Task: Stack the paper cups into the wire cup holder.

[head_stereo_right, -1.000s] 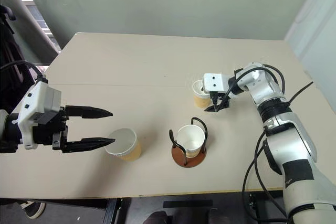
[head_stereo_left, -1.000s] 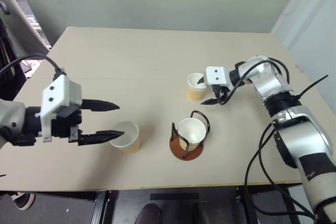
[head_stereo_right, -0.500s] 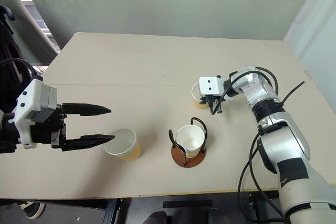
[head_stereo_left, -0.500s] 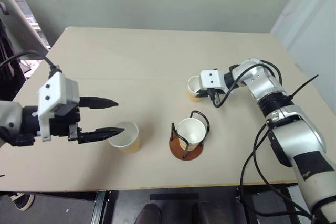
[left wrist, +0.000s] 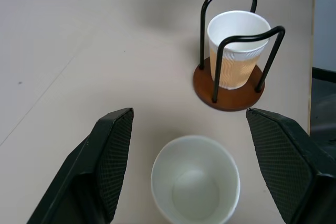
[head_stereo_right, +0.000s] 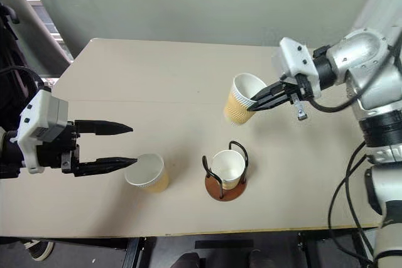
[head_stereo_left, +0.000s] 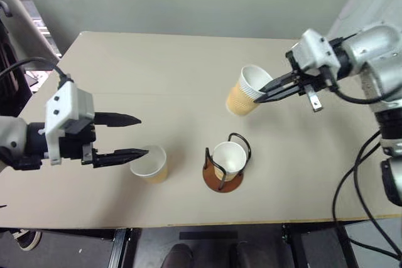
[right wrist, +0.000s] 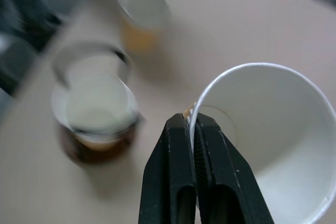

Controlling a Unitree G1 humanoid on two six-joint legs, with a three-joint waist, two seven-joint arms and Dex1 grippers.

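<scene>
Your right gripper, clamped on a tilted paper cup's rim, hangs above and behind the wire cup holder; bring it forward and down.

**Cups and holder on the table**

On the table, one paper cup sits in the wire cup holder. A second cup stands to its left. A third cup hangs tilted above, behind the holder.
</scene>
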